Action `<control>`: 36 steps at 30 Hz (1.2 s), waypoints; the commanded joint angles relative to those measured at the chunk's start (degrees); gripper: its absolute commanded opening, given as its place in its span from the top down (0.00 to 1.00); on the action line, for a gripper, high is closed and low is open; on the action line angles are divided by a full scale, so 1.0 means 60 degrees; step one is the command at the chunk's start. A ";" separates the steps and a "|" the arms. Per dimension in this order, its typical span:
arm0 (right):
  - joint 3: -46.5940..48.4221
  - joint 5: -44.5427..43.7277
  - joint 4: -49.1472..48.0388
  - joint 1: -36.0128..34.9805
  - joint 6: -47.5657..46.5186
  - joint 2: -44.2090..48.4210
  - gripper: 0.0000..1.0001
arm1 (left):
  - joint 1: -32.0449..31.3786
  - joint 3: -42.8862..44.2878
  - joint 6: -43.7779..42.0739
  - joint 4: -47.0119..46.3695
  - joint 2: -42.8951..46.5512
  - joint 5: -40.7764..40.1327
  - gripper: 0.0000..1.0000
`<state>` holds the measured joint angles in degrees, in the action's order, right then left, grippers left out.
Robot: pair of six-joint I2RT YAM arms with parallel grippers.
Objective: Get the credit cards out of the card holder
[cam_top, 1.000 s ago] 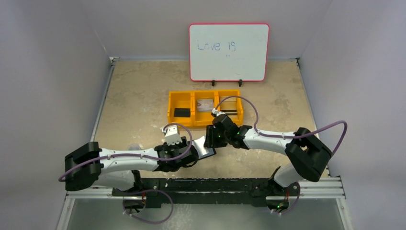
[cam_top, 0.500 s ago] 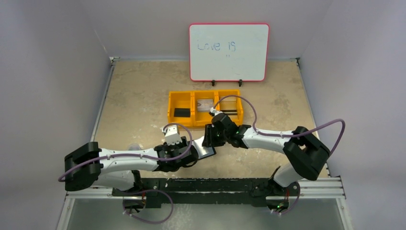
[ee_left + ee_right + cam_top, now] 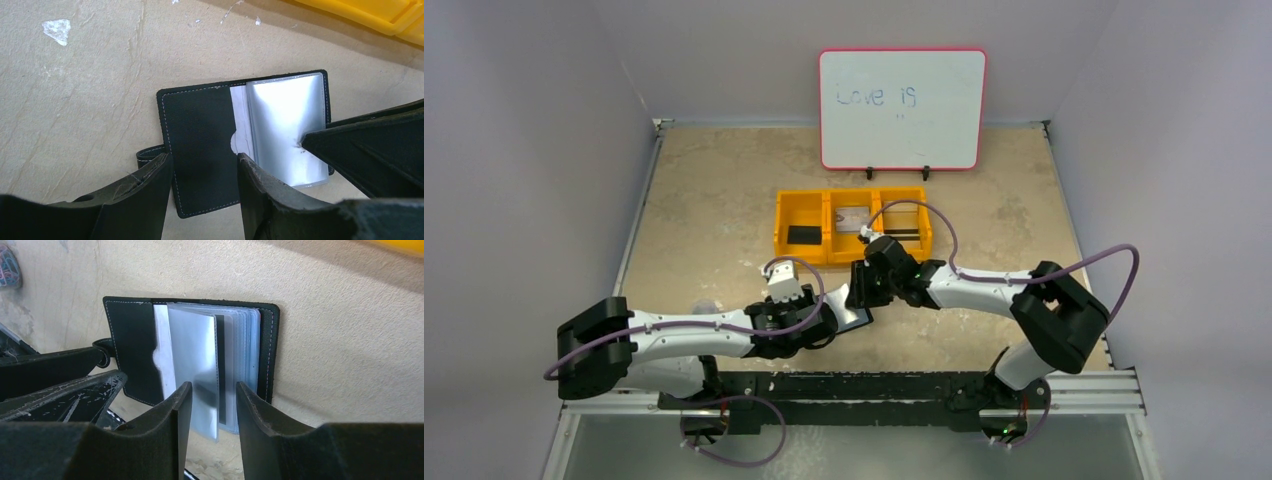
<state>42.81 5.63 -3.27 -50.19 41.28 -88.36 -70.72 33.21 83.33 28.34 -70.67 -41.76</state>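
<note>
At back, whiteboard (image 3: 902,108): "Love is"; left fingers (image 3: 145,200) spread over card holder (image 3: 200,135); right fingers (image 3: 167,432) partly closed around its clear pockets.

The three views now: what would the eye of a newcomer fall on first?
First the open black card holder, lying flat on the table, with its clear pockets raised between the jaws of the right gripper. The left gripper straddles its black cover. Behind them stand a yellow tray and a whiteboard.
</note>
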 commanded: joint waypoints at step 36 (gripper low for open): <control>0.0524 0.0077 0.0370 -0.0117 -0.0068 -0.0101 0.57 | 0.0038 -0.0133 -0.0115 -0.0050 0.0405 -0.0203 0.51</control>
<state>44.56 5.58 -0.54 -50.63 40.14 -88.58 -70.72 32.88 83.33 28.34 -69.30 -41.78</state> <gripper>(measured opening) 0.431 0.492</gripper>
